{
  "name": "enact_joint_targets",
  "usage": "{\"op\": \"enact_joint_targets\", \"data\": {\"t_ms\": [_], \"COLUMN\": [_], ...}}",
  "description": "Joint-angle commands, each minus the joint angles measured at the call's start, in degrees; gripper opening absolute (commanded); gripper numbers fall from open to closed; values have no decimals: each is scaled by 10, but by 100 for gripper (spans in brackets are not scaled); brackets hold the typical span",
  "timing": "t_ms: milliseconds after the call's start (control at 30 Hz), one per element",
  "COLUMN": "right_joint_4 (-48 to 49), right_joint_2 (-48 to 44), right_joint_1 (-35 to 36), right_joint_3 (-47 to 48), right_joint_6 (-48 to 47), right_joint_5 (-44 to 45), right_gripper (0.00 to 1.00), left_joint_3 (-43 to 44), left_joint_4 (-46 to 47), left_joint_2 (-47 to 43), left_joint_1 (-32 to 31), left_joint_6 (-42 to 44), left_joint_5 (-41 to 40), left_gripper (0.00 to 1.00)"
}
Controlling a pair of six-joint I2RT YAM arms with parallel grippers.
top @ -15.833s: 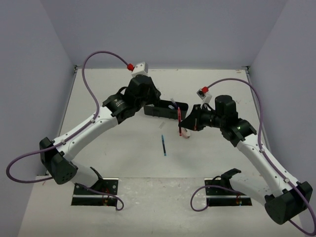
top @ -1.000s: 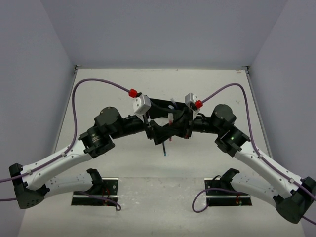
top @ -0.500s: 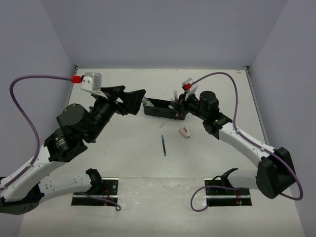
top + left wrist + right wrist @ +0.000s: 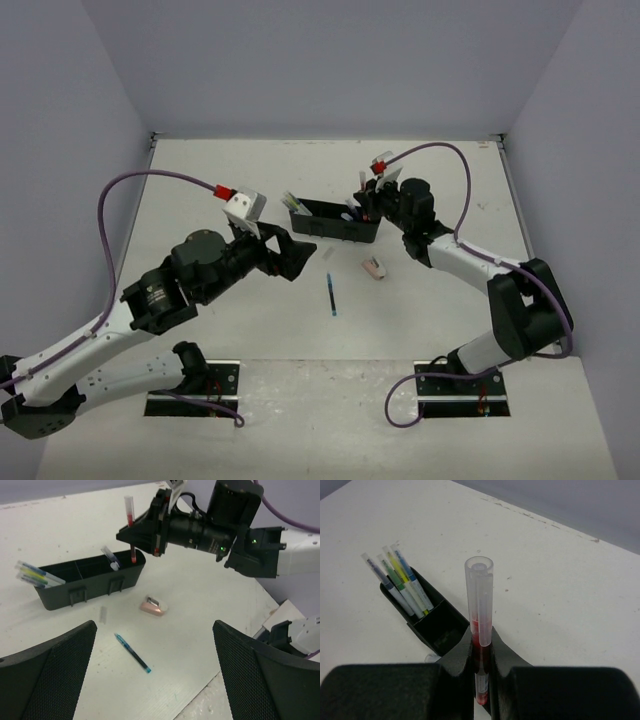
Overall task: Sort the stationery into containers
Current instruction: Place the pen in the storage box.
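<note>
The black tray [image 4: 322,224] lies at the back middle of the table. Several pens [image 4: 400,582] lean out of its left end, and another pen [image 4: 111,559] stands in its right compartment. My right gripper [image 4: 481,650] is shut on a red pen [image 4: 480,605], held upright over the tray's [image 4: 90,582] right end. On the table in front of the tray lie a pinkish stapler [image 4: 373,266] and a blue pen [image 4: 331,293]. My left gripper [image 4: 293,257] hangs open and empty left of the blue pen [image 4: 132,653], with the stapler [image 4: 153,606] ahead of it.
A small clear piece [image 4: 103,614] lies on the table just in front of the tray. The arms' black base plates [image 4: 195,385] [image 4: 460,385] sit at the near edge. Grey walls close in the table on three sides.
The two grippers were together in front of the tray. The left one has opened wide and drawn back to the left. The right one has carried the red pen to the tray's right end.
</note>
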Motion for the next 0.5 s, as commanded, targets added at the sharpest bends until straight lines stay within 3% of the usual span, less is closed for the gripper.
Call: {"op": "enact_joint_targets", "data": {"t_ms": [0, 133, 300, 467], "right_joint_4": [67, 65, 67, 67], "right_joint_2": [15, 28, 28, 25], "right_joint_1": [-8, -11, -13, -14], "right_joint_3": [13, 11, 0, -11], "right_joint_6": [-27, -26, -17, 5], "right_joint_5": [3, -2, -7, -8], "right_gripper": [0, 1, 12, 39], "left_joint_3": [-21, -41, -51, -52], "left_joint_4": [5, 11, 13, 7], "left_joint_2": [-14, -25, -36, -39], "left_joint_1": [-1, -1, -1, -1], "left_joint_6": [-13, -19, -20, -16], "left_joint_5": [46, 51, 49, 53], "left_gripper": [100, 100, 100, 100]}}
